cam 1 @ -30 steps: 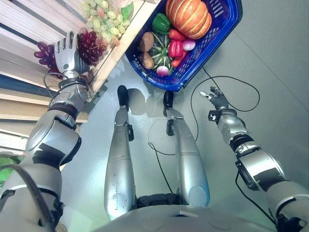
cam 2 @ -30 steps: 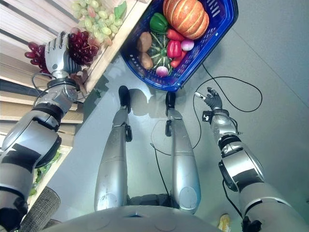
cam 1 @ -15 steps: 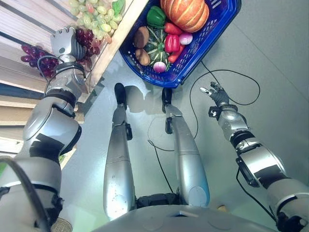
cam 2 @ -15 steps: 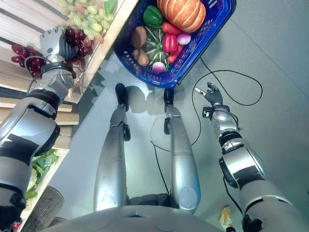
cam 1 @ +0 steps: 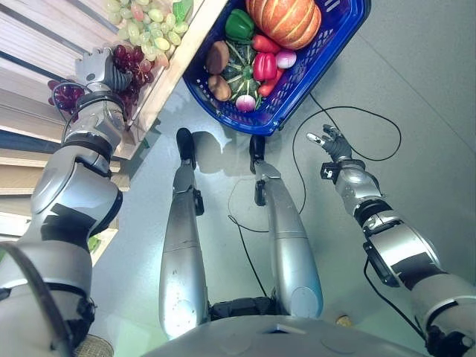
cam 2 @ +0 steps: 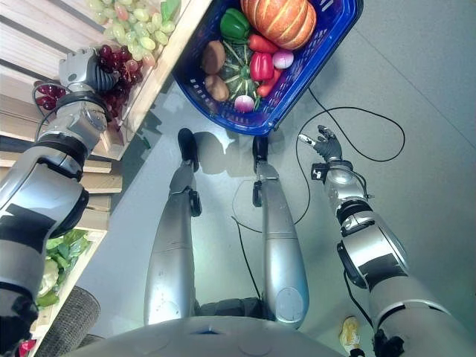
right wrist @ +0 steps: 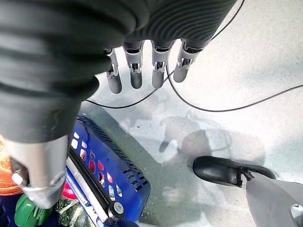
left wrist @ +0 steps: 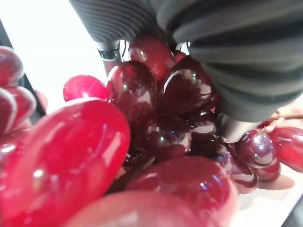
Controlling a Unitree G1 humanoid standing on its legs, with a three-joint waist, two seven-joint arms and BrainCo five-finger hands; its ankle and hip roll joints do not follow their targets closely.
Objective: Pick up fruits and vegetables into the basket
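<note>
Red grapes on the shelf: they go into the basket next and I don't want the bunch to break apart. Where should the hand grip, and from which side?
Judging by its loose, lumpy shape, wrap the whole red grape bunch from above, where the left hand now sits, rather than pinching single grapes. Green grapes crowd its far side.

wooden shelf [cam 1: 175,71] upper left | grey floor [cam 1: 416,97] | woven bin [cam 2: 63,327] lower left corner

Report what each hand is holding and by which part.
The left hand is down on the bunch of dark red grapes on the wooden shelf, with its fingers closed around the grapes, holding them. The right hand holds nothing.
</note>
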